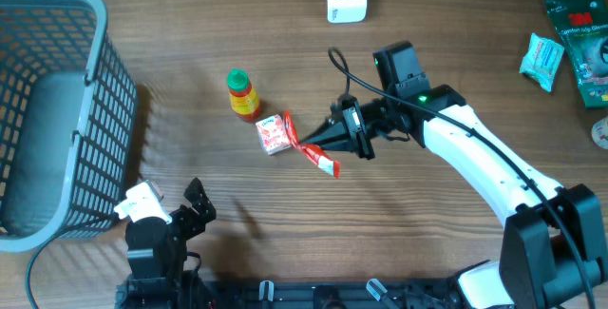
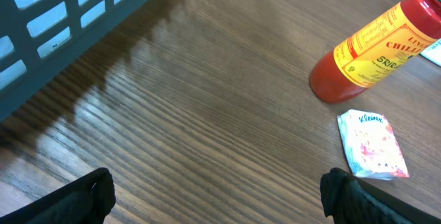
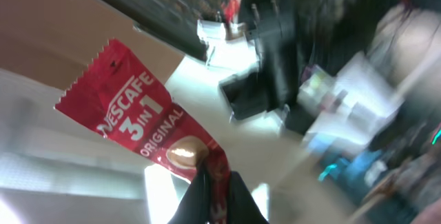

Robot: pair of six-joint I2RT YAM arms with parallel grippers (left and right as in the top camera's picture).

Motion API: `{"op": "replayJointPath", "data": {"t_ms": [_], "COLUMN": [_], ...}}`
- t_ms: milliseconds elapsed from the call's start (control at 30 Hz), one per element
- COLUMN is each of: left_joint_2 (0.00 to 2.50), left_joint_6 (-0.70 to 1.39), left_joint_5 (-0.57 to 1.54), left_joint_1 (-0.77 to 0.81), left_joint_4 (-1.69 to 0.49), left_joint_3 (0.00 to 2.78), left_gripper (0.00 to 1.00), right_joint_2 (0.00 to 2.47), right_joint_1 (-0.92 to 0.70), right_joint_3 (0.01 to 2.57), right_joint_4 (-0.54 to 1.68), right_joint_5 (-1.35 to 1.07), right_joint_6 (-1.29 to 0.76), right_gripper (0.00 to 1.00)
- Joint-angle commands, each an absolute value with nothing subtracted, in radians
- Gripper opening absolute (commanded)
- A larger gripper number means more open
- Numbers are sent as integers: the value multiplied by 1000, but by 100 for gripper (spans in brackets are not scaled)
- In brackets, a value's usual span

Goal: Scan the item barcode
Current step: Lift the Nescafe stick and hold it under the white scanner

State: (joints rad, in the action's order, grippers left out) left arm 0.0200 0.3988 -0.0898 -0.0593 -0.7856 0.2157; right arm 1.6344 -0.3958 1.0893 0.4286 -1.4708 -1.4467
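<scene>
**Visitor:** What does the right claw (image 1: 306,145) hold?

**Guide:** It is clenched on the middle of a flat red foil sachet (image 3: 138,120) printed "NESCAFE 3 IN 1 ORIGINAL", held just right of the chilli bottle (image 1: 242,95).

**Visitor:** And the bottle itself?

**Guide:** It is red plastic with a green cap and a yellow label reading "CHILLI" and "SRIR…". A soft squarish Kleenex pack (image 2: 372,145) lies just beside its base on the wood-grain counter (image 2: 207,100).

**Visitor:** The left claw (image 2: 220,203)?

**Guide:** Released, with its fingers wide apart, nearer the front edge than the bottle.
</scene>
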Motion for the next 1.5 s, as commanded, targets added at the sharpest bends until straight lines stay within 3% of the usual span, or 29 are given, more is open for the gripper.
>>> {"op": "replayJointPath", "data": {"t_ms": [0,100,400,833,1200,1467], "left_joint_2": [15,15,15,15,15,15], "left_joint_6": [398,398,398,398,398,398], "left_joint_5": [-103,-103,-103,-103,-103,-103], "left_joint_1": [-60,-60,-60,-60,-60,-60], "left_joint_4": [-783,-783,-783,-783,-783,-783], "left_joint_3": [211,211,211,211,211,211], "left_gripper": [100,100,100,100,100,100], "right_joint_2": [1638,1638,1638,1638,1638,1707], "right_joint_1": [-395,-390,-392,-391,-391,-391], "right_joint_3": [1102,1102,1102,1102,1115,1276], "right_joint_4": [397,397,642,658,466,419], "right_joint_5": [-1289,-1236,-319,-167,-133,-111], "right_joint_6": [-854,-599,-531,-522,-442,-418], "right_gripper": [4,4,4,4,4,5]}}
